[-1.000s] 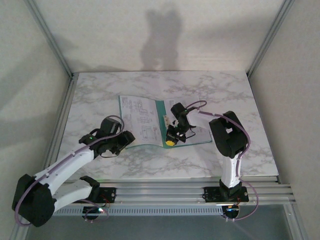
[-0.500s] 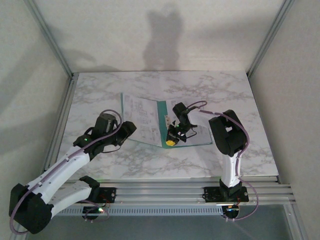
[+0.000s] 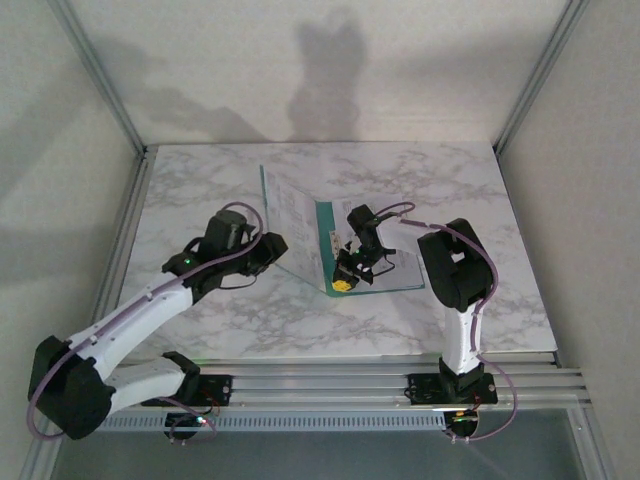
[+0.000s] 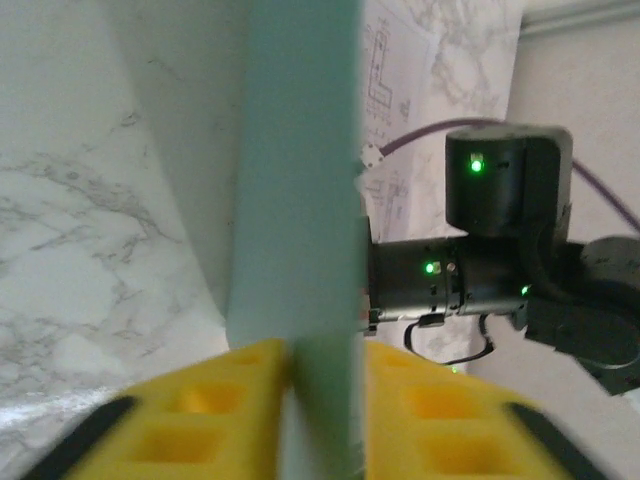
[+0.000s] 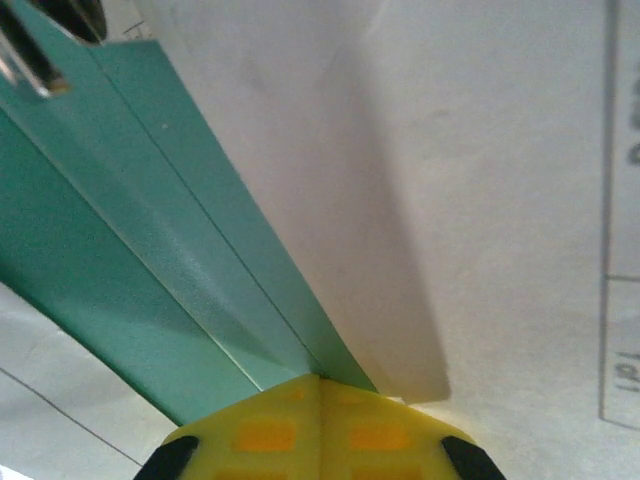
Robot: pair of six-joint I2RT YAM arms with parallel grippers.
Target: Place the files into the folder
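Our left tool (image 4: 320,400) pinches the raised left cover of the thin teal card folder (image 4: 300,180) at the middle of the marble desk (image 3: 460,200), white printed paper files (image 3: 295,220) inside, while the closed right tool (image 3: 345,283) presses by the fold; we judge closing underway, next swinging that cover over flat.

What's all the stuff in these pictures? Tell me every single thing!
table: one, white-grey marble, under everything.
folder: one, teal-green, mid-table, open, left cover tilted up.
files: number unclear, white with printed drawings, inside the folder.
rails: several, silver, along the table's near edge.
left gripper: one, yellow pads, pinching the raised cover's edge.
right gripper: one, yellow pads, shut, tips at the folder's crease.
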